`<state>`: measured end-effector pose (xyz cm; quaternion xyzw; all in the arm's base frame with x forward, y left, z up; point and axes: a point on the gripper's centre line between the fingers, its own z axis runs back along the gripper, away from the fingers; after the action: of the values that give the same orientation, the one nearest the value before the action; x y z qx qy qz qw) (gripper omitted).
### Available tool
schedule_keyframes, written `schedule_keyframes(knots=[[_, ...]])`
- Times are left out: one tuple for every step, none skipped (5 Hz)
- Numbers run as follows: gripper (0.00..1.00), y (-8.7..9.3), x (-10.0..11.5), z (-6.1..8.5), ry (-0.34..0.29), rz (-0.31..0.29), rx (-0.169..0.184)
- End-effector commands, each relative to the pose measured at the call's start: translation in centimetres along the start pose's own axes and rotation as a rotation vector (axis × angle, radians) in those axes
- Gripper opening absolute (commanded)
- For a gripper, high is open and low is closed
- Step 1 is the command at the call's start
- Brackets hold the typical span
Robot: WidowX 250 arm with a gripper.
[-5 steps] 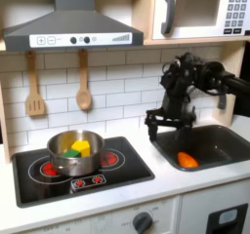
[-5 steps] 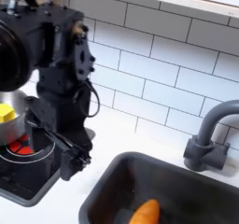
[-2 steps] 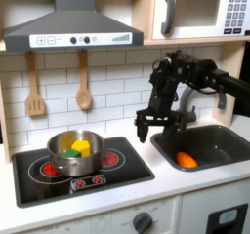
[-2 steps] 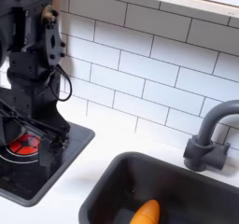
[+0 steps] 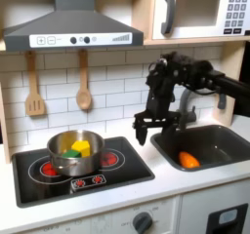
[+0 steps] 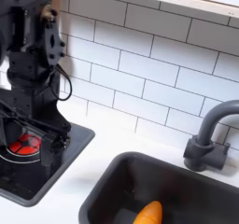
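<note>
My black gripper (image 5: 146,133) hangs open and empty above the strip of counter between the stove (image 5: 117,175) and the sink (image 5: 220,138), close to the stove's right edge. In the second exterior view the gripper (image 6: 43,137) sits low at the left, its fingers (image 6: 58,131) over the corner of the stove (image 6: 47,172). An orange carrot (image 5: 187,160) lies in the sink, to the right of the gripper in the first exterior view; the carrot (image 6: 146,213) shows at the bottom of the second exterior view. A steel pot (image 5: 70,153) with yellow and green pieces stands between the two burners.
A wooden spatula (image 5: 33,90) and spoon (image 5: 83,86) hang on the tiled wall under the range hood (image 5: 68,28). A microwave (image 5: 200,11) is mounted at the upper right. A grey faucet (image 6: 209,133) rises behind the sink (image 6: 112,186).
The gripper has swung left, from the sink's near-left edge to the counter beside the stove. Since 0.4 s ago it has barely moved. Carrot and pot have stayed put.
</note>
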<state>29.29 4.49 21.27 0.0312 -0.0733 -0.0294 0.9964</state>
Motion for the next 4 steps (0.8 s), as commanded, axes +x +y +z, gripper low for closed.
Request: schedule_keyframes(knots=[[1.00, 1.6, 1.0, 0.6, 0.012, 0.068, -0.056], [1.00, 2.6, 1.8, 0.6, 0.010, 0.090, -0.052], [1.00, 3.5, 2.7, 0.4, 0.005, 0.109, -0.039], [1.00, 3.8, 3.5, 0.1, 0.004, 0.114, -0.033]])
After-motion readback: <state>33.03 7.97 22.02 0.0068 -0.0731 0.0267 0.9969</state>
